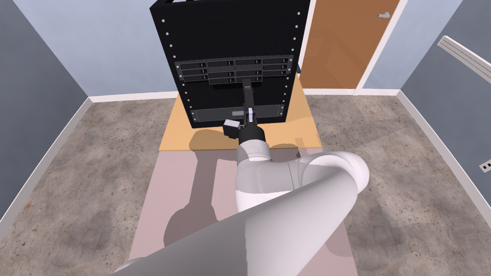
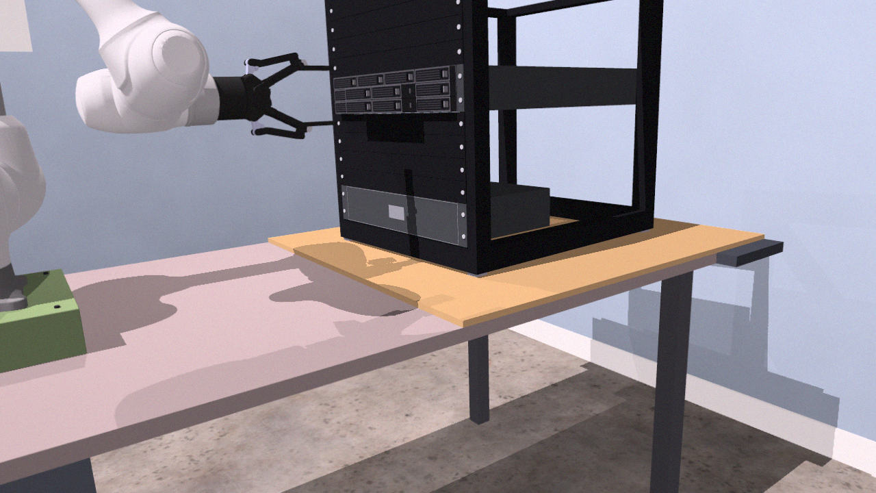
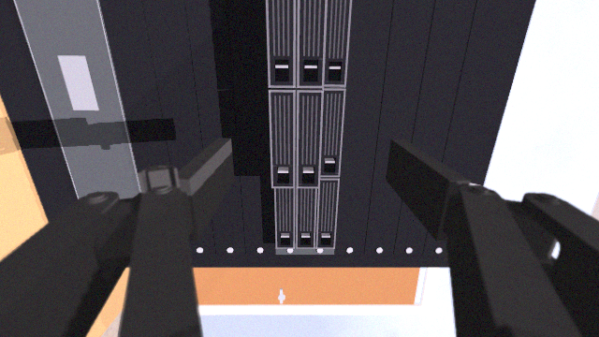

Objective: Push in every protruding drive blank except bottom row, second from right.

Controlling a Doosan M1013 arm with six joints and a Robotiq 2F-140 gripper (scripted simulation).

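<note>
The black rack (image 1: 233, 37) (image 2: 478, 153) (image 3: 435, 94) stands upright. In the second column from the right, the middle-row blank (image 1: 248, 73) (image 2: 385, 92) (image 3: 309, 126) and bottom-row blank (image 2: 385, 105) (image 3: 283, 126) stick out. In the second column from the left, the middle-row blank (image 1: 219, 74) (image 2: 356, 93) (image 3: 311, 33) and bottom-row blank (image 1: 219, 81) (image 2: 356, 106) (image 3: 281, 33) also stick out. The top row and outer columns look flush. My gripper (image 1: 247, 85) (image 2: 331, 95) (image 3: 311, 159) is open and empty before the second column from the right, one finger higher, one lower. Contact cannot be told.
The rack stands on a wooden board (image 1: 308, 137) (image 2: 551, 275) on the pink table (image 1: 154, 206) (image 2: 202, 343). A grey panel (image 1: 206, 115) (image 2: 367, 205) (image 3: 89, 28) is low on the rack front. The wrist camera (image 1: 230, 129) juts out beside the gripper.
</note>
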